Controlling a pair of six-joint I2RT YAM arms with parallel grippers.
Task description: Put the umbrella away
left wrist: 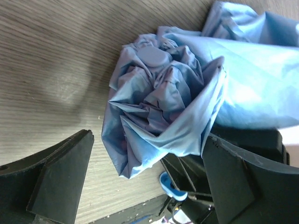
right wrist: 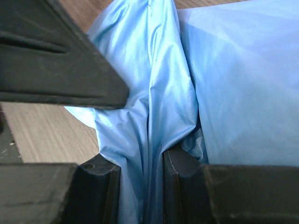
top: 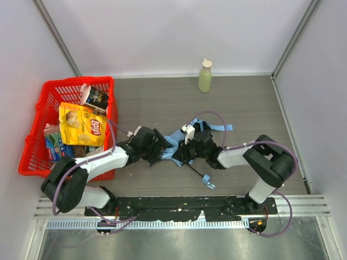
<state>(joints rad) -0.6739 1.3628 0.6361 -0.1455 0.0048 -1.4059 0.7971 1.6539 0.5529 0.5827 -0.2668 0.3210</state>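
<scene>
Centre of the top view: umbrella (top: 174,146) lies on the table (top: 244,108), canopy bunched between my two grippers, handle (top: 208,183) toward lower right. Left gripper (top: 159,149) has its jaws wide apart, straddling the crumpled canopy end. Right gripper (top: 187,153) is clamped on a fold of fabric. Step, I judge: gathering the canopy. Close left on the whole bundle, not on loose cloth; hold the right pinch firm so nothing unfurls.

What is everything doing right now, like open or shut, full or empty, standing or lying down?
umbrella, lying down, fabric crumpled and unwrapped
left gripper, open, umbrella fabric between its fingers
right gripper, shut on the umbrella fabric
red basket, filled with snack packs
green bottle, standing upright, capped
</scene>
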